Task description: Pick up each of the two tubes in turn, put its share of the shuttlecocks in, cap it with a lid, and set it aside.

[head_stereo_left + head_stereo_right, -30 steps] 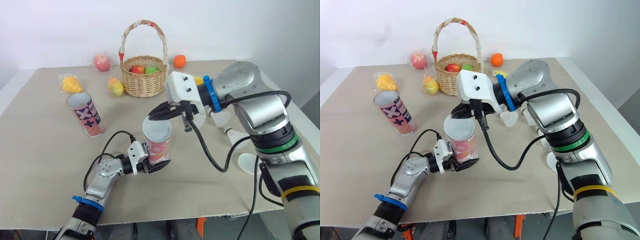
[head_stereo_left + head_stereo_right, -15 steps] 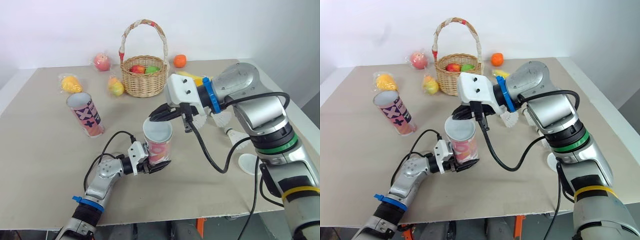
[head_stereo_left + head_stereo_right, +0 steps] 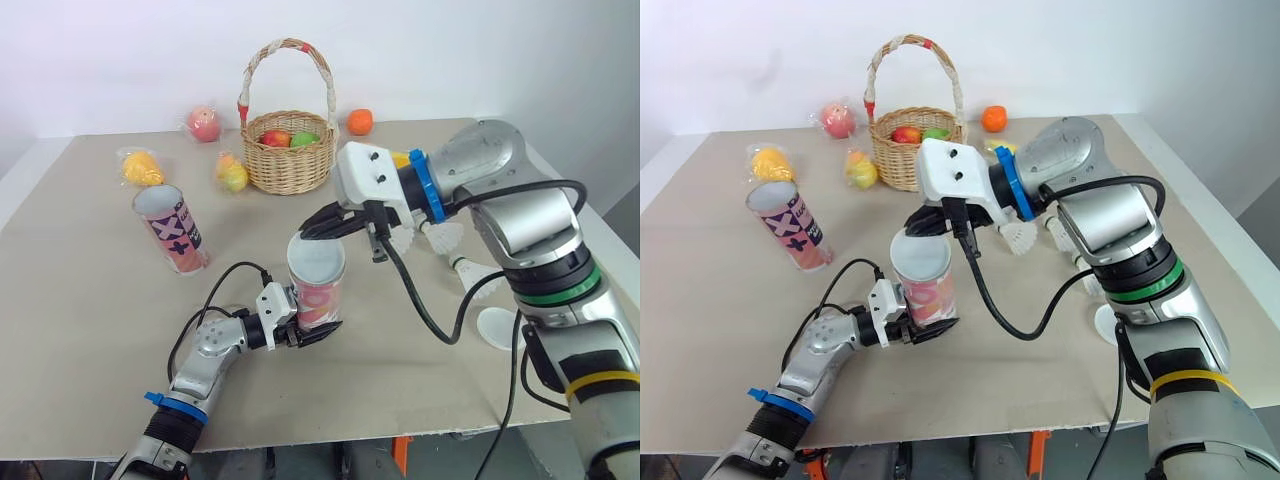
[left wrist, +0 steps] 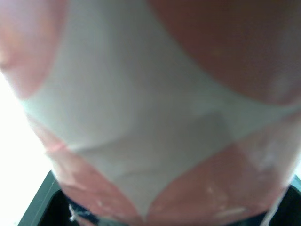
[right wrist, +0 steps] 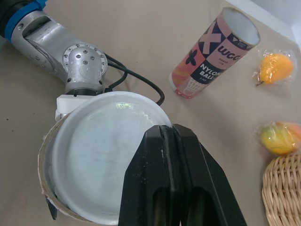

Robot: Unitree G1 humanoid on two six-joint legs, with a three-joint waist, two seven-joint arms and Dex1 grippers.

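Fingers of the left gripper (image 3: 305, 330) clamp the lower part of the near tube (image 3: 318, 292), which stands at the front middle of the table (image 3: 80, 300). The tube's long axis is upright, its mouth facing up and covered by a white lid (image 5: 106, 146). The right gripper (image 3: 308, 230) reaches in from 2 o'clock, its two fingers closed, tips at the lid's far rim; whether they touch it cannot be told.

Bare table lies in front of the tube and to its left. At 4 o'clock a loose lid (image 3: 497, 327) lies flat near the right edge, with shuttlecocks (image 3: 478, 280) at 3 o'clock. The second tube (image 3: 172, 228) stands well apart at 10 o'clock, mouth open. A basket (image 3: 290, 160) of fruit sits at 12 o'clock.
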